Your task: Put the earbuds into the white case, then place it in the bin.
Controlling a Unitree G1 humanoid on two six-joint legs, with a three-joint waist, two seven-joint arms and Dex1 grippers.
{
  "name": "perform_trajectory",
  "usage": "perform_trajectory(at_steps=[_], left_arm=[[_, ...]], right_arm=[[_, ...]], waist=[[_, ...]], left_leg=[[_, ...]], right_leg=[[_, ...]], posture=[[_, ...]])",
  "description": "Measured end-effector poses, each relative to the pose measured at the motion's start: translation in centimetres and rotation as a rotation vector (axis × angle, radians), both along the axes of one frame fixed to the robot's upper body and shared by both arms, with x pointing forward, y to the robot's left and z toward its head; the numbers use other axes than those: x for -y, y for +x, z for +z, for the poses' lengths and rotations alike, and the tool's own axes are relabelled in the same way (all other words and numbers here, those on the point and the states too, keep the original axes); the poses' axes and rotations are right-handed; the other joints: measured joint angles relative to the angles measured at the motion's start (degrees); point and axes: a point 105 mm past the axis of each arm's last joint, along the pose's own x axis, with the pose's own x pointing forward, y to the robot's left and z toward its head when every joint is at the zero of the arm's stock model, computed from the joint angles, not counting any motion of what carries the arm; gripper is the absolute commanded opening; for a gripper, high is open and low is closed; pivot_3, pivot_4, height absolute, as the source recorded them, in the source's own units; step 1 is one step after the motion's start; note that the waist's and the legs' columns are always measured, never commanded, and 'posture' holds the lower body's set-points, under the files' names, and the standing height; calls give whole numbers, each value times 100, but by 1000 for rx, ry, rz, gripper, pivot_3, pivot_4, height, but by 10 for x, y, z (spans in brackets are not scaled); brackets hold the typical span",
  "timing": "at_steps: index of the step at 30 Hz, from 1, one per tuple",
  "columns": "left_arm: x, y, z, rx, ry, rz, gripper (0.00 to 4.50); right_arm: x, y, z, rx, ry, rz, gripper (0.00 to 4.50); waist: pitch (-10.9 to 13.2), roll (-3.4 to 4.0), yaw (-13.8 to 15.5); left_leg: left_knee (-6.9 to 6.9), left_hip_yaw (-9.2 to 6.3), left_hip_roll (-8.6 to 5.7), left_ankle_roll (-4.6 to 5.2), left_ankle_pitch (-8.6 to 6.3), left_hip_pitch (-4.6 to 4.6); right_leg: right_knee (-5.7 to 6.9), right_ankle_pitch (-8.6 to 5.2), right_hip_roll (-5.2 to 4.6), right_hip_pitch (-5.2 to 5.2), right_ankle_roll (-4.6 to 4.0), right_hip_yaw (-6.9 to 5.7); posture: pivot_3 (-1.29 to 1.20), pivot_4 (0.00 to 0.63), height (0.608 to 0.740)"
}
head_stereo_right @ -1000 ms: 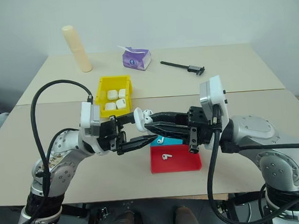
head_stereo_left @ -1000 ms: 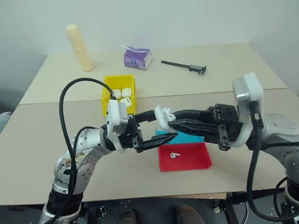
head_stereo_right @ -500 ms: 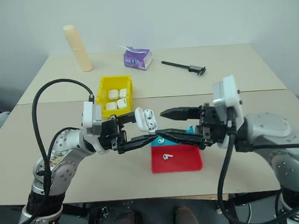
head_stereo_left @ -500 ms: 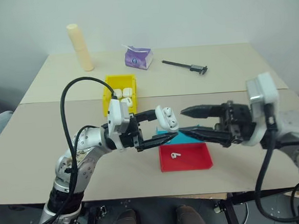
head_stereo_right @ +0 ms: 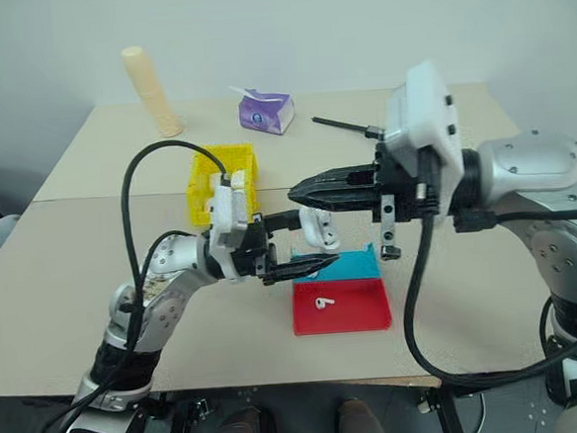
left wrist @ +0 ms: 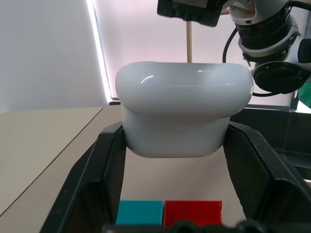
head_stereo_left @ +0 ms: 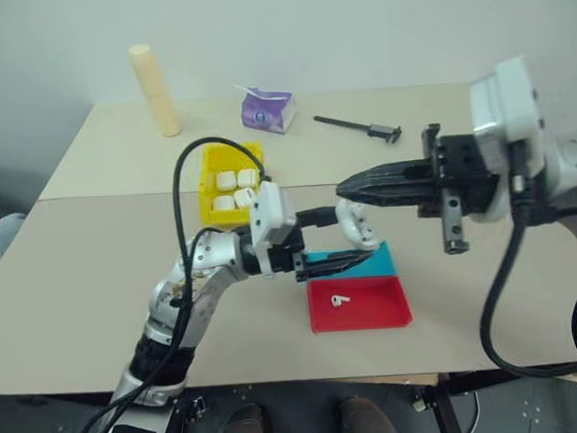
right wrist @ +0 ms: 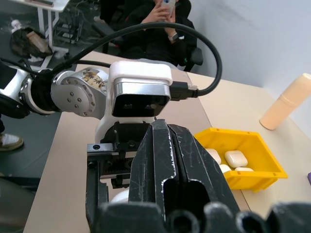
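My left gripper (head_stereo_left: 353,238) is shut on the white case (head_stereo_left: 356,222) and holds it in the air over the blue tray. In the left wrist view the case (left wrist: 184,111) sits between both black fingers (left wrist: 112,165), and its lid is open. My right gripper (head_stereo_left: 342,186) is shut and empty, pointing left. Its tips hover just above the case, and I cannot tell whether they touch it. One earbud (head_stereo_left: 340,299) lies in the red tray (head_stereo_left: 380,314). The yellow bin (head_stereo_left: 210,182) stands behind my left arm, with several white cases (right wrist: 235,158) inside it.
A blue tray (head_stereo_left: 373,262) sits directly behind the red one. At the back of the table are a cream cylinder (head_stereo_left: 153,90), a purple tissue pack (head_stereo_left: 266,109) and a caliper (head_stereo_left: 357,127). A seated person (right wrist: 155,29) appears in the right wrist view.
My right gripper drew back from the case, opened, then shut, and it has risen above the case. My left gripper carried the case to the right. The case lid, open before, is still open.
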Motion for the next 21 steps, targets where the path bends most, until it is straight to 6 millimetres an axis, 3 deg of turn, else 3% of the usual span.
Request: perform_trajectory(at_steps=[12, 21], left_arm=[[-3, 2, -6, -17, 7, 28, 2740], [-11, 2, -2, -12, -20, 53, 2740]], right_arm=[[6, 7, -24, 52, -134, -57, 43], [16, 10, -24, 75, -151, -82, 43]], waist=[[0, 0, 0], [0, 0, -2]], left_leg=[[1, 0, 0, 0, 0, 0], [2, 1, 0, 0, 0, 2]], right_leg=[[1, 0, -1, 0, 0, 0], [3, 0, -1, 1, 0, 1]], posture=[[0, 150, 740], [0, 150, 740]])
